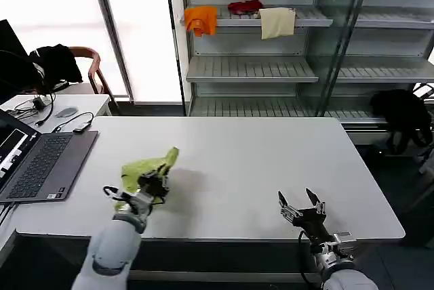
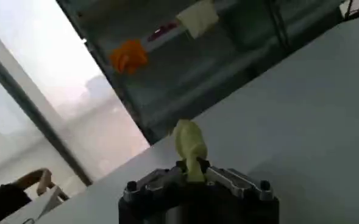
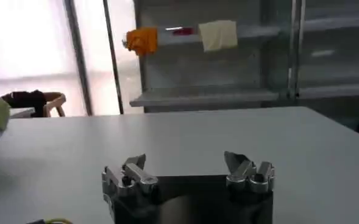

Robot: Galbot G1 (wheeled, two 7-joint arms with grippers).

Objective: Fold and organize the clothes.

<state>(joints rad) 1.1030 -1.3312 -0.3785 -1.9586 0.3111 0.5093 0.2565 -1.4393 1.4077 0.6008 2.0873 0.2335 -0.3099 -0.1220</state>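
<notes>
Crumpled T-shirt (image 1: 150, 167) in left gripper's (image 1: 154, 185) pinching jaws; right gripper (image 1: 302, 203) spread.

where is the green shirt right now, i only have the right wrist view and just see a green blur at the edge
Observer: The green shirt is held up above the white table, toward the robot's left, near the laptop.
Operator: is the left arm on it
Observer: Yes, the left gripper has its jaws shut on a fold of the shirt, which sticks up between them in the left wrist view.
Operator: and where does my gripper sit on the table
Observer: The right gripper is near the table's front edge on the robot's right, jaws open, well apart from the shirt.
</notes>
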